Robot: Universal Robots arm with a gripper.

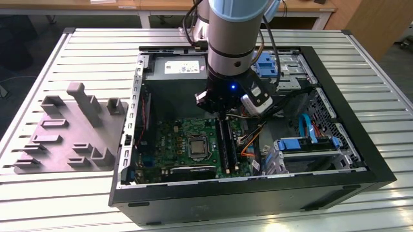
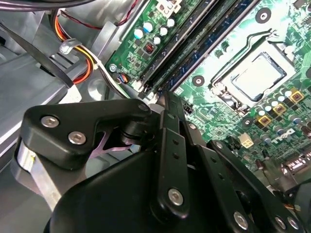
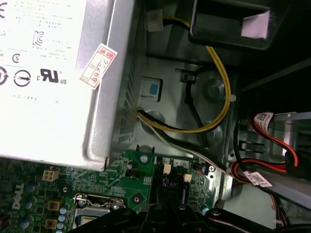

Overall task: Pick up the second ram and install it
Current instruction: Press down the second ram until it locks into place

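My gripper (image 1: 221, 115) reaches down into the open computer case (image 1: 129, 145), at the power-supply end of the black slot rails (image 1: 224, 145) on the green motherboard (image 1: 181, 140). In the second wrist view the black fingers (image 2: 167, 111) are pressed together, and the gripper (image 2: 164, 99) is shut with nothing visible between them. A long dark blue-black ram (image 2: 201, 43) with small chips stands in the rails, its near end just beyond the fingertips. I cannot tell whether the fingertips touch it.
The grey power-supply box (image 1: 177, 67) (image 3: 48, 73) sits just behind the gripper. The processor socket (image 2: 257, 73) lies beside the rails. Orange and yellow cables (image 2: 77, 58) (image 3: 218, 97) run close by. Blue drive caddies (image 1: 310, 145) fill the case's right side. A grey fixture tray (image 1: 71, 135) lies outside the case.
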